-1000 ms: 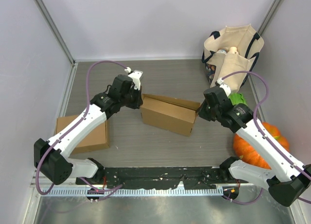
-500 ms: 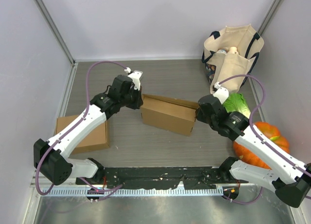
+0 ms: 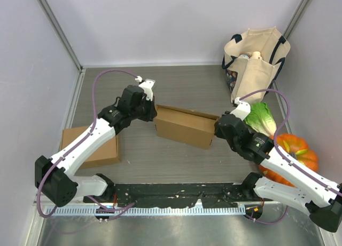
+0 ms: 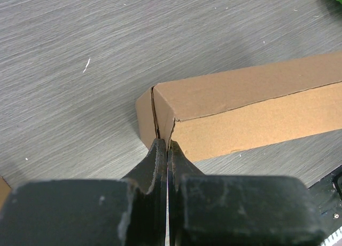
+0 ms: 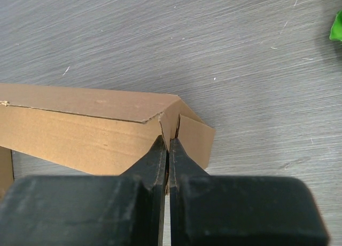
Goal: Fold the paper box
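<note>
Right now the paper box (image 3: 184, 127) lies on its side in the middle of the table (image 3: 160, 160), and it serves as the reference for every place below. The left gripper (image 4: 164, 144) has its fingers pressed together, tips touching the seam at the box's left end. The right gripper (image 5: 166, 142) is likewise pressed together, its tips against the box's right end, where a small end flap (image 5: 193, 142) stands loose. The edge of an end flap shows between each pair of fingers.

The main risk, as I judge it, is uneven pressure. With one narrow tip at each end, a harder push from one side would slide or twist the box rather than tuck anything in. A tip could also skid off the cardboard edge, and the loose flap may spring back out.

Bare table lies open on the far side and the near side of the box. Left of the box, a second box (image 3: 91, 144) sits under the left arm. Right of the box, a lettuce (image 3: 262, 118) and a pumpkin (image 3: 294, 150) crowd the right arm, with a tote bag (image 3: 255, 56) farther back.
</note>
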Motion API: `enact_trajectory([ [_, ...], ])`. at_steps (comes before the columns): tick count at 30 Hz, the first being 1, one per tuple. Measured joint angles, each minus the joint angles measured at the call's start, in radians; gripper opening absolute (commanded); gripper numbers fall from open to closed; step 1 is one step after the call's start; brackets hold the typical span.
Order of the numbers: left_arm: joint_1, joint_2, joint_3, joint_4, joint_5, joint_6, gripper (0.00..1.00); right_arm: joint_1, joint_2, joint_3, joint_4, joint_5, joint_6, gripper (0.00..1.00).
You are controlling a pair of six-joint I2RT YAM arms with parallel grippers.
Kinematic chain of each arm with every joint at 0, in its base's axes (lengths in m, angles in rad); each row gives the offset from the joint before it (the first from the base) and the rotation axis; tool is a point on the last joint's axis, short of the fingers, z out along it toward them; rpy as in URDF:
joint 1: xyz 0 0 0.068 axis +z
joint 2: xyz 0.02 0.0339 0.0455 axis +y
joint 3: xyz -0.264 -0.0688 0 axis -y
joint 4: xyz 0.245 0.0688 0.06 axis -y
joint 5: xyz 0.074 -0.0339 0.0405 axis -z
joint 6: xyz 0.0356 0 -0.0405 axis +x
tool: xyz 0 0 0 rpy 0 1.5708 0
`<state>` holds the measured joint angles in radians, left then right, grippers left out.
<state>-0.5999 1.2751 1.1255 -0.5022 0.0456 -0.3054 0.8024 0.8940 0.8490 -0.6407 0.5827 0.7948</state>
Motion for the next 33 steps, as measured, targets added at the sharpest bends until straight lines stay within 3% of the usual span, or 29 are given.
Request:
enact_trajectory([
  [3,0.000,-0.023,-0.029,0.024,-0.001,-0.002,0.00,0.008,-0.018,-0.023,0.024,0.002,-0.003,0.22],
  [4,0.000,-0.028,-0.037,0.030,-0.001,-0.003,0.00,0.008,-0.020,-0.022,0.023,-0.002,-0.005,0.33],
  [5,0.000,-0.033,-0.045,0.039,-0.002,-0.003,0.00,0.010,-0.028,-0.020,0.019,-0.016,-0.011,0.51],
  [8,0.000,-0.045,-0.068,0.058,-0.006,-0.006,0.00,0.017,-0.039,0.011,-0.001,-0.084,-0.048,0.72],
  [10,-0.003,-0.047,-0.072,0.065,-0.005,-0.007,0.00,0.022,-0.058,0.040,-0.037,-0.138,-0.079,0.76],
  [14,-0.003,-0.047,-0.075,0.072,-0.004,-0.009,0.00,0.026,-0.098,0.156,-0.150,-0.155,-0.069,0.99],
  [18,-0.003,-0.056,-0.085,0.078,-0.005,-0.011,0.00,-0.016,-0.084,0.268,-0.254,-0.082,0.084,0.99],
  [25,-0.003,-0.080,-0.113,0.094,-0.006,-0.029,0.00,-0.152,0.039,0.294,-0.220,-0.116,0.204,0.96],
  [30,-0.003,-0.082,-0.114,0.095,-0.009,-0.030,0.00,-0.167,0.127,0.277,-0.181,-0.163,0.283,0.77],
  [31,-0.003,-0.082,-0.114,0.095,-0.009,-0.030,0.00,-0.167,0.130,0.262,-0.168,-0.175,0.303,0.64],
  [33,-0.004,-0.082,-0.114,0.095,-0.010,-0.030,0.00,-0.167,0.127,0.224,-0.150,-0.195,0.332,0.54],
])
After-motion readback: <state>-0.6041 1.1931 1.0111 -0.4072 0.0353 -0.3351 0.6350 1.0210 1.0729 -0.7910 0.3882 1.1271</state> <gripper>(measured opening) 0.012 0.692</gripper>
